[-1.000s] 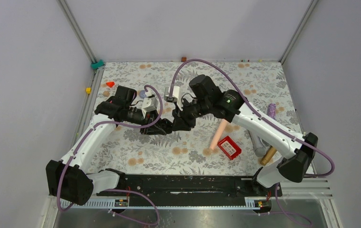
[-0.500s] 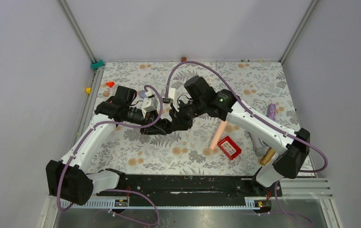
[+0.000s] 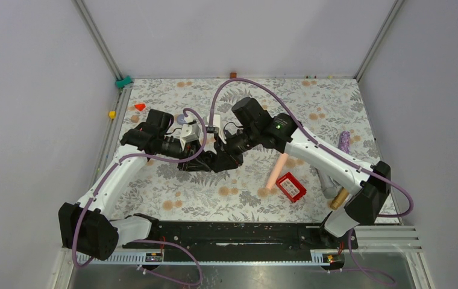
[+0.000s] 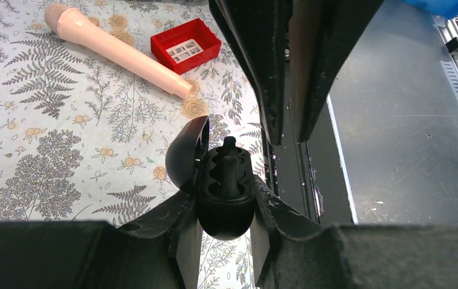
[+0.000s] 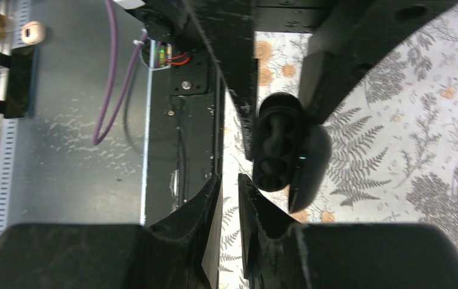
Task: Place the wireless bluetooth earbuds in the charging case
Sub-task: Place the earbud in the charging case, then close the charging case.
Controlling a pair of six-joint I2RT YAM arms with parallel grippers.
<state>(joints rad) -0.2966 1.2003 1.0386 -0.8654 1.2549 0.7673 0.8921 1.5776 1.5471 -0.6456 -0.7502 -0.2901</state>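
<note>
Charging case [image 4: 225, 188] open in left claw [image 4: 224, 224]; red box [image 4: 185, 43] print illegible.

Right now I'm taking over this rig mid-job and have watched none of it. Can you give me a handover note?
Left gripper: fingers shut on the charging case, with its lid open.
Right gripper: fingers nearly together, close beside the case. Nothing shows between them, and I cannot tell whether they are fully shut.
Of the earbuds, a dark bud shape sits in the case's wells. I cannot tell whether both are in.
Done: case held and opened.
Left: check that both buds are seated and insert any that is missing.
</note>
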